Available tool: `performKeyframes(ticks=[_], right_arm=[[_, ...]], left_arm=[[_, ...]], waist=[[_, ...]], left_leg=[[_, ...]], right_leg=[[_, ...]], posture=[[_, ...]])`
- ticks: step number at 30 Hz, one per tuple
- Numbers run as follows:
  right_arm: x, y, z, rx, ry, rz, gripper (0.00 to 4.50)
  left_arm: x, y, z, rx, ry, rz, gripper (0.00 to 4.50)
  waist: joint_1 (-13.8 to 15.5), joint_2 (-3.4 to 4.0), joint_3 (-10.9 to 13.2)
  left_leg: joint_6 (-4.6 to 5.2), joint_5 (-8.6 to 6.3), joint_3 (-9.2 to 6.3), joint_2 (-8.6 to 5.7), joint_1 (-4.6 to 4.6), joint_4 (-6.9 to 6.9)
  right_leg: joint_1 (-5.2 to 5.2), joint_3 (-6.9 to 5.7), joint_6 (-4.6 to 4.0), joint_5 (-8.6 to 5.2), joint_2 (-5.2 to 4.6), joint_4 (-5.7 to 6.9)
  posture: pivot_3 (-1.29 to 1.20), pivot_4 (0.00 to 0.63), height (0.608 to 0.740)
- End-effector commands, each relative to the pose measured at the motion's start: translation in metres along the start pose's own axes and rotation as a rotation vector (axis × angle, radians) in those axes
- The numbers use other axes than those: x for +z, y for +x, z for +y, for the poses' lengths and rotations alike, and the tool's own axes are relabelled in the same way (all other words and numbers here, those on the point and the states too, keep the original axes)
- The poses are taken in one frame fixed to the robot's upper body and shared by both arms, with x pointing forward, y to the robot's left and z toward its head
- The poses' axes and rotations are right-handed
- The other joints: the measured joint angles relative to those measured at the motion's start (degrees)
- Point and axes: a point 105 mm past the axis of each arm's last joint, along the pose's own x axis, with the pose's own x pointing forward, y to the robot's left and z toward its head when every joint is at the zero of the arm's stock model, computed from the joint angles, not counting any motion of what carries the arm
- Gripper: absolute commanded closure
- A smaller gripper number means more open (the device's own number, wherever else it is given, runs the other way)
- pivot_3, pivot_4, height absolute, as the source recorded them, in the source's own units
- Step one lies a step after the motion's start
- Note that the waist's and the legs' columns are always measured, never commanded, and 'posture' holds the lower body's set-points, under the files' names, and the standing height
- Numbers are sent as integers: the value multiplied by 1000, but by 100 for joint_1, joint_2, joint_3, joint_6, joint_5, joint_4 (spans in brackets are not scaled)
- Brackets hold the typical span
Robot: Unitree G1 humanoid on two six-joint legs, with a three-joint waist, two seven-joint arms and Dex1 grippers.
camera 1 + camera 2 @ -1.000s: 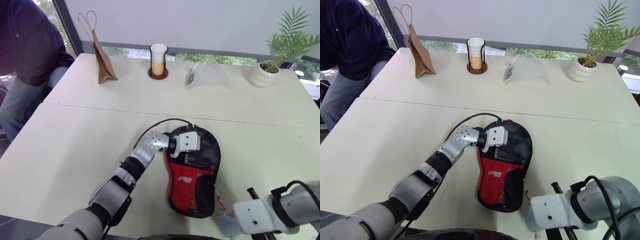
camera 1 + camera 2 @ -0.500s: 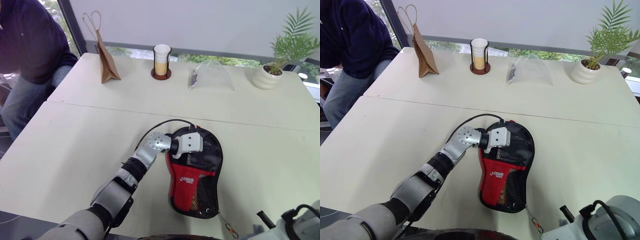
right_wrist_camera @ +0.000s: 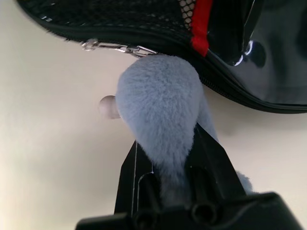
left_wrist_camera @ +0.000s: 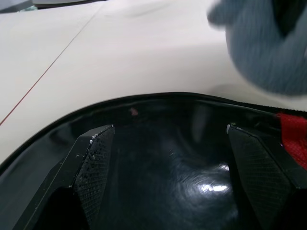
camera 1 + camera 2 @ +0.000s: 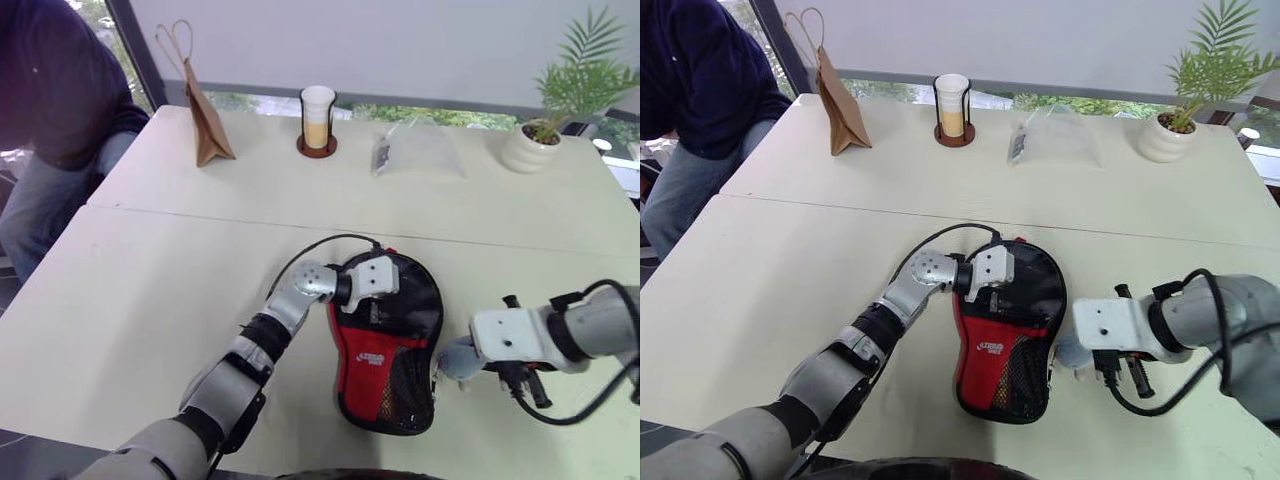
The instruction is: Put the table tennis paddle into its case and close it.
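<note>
Right gripper (image 3: 165,153) grips the grey fuzzy charm (image 3: 160,110) beside the case (image 5: 395,345); left gripper (image 4: 168,177) spread wide over the case.

Two cream tables (image 5: 180,260) abutting along a seam, backed by a white wall panel (image 5: 400,45) above a low window strip (image 5: 440,117).

I get even, soft daylight from the windows (image 5: 420,115) at the far side — table (image 5: 160,290) looks bright, shadows faint and short. Head views are sharp in the centre, w/ some wide-angle bend at the edges. Small glare spots on the glossy black case (image 4: 211,187) in the left wrist view; the grey fuzzy charm (image 4: 268,43) there is out of focus. Right wrist view is crisp on the charm — near fingers (image 3: 132,172) are dark.
</note>
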Motion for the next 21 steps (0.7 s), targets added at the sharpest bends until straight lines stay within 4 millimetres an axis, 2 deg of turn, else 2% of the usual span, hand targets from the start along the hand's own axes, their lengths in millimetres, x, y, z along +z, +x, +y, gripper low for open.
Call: performKeyframes(ticks=[1, 3, 7, 13, 19, 21], right_arm=[[-4, 2, -14, -46, -2, 9, 2642], [-9, -1, -21, -64, -1, 25, 1599], [-25, -18, -32, -100, 2, 72, 1599], [-34, -59, -54, -212, 70, 43, 1599], [-42, -94, -75, -341, 144, -19, 1599], [-39, -105, -84, -388, 179, -82, 1599]], left_arm=[[-1, -15, 5, 24, -45, -9, 580], [6, -24, 12, 48, -57, -33, 580], [22, -44, 26, 93, -90, -75, 580], [53, -93, 46, 174, -112, -130, 580], [69, -147, 42, 210, -103, -85, 580], [78, -165, 37, 218, -104, -73, 580]], waist=[[-36, 4, 10], [-60, 24, 28], [-60, 45, 55], [-59, 54, 75], [-148, 59, 79], [-174, 61, 87]], left_leg=[[0, 0, 1, 0, 1, 0], [-1, 1, 0, 0, 0, -2], [-10, 6, 1, 0, -11, -4], [-43, 25, 2, -1, -37, 4], [-67, 40, 2, -2, -78, 3], [-67, 41, 4, -3, -85, 8]], right_leg=[[-1, 0, 0, 0, 0, 1], [-5, 0, 10, 6, 0, 3], [-20, 0, 19, 10, 1, 11], [-45, 0, 20, 12, 1, 21], [-96, 0, 21, 13, 4, 40], [-105, 2, 22, 13, 4, 47]], posture=[[0, 150, 740], [0, 150, 740], [0, 150, 740], [0, 150, 740], [0, 150, 740], [0, 150, 740]])
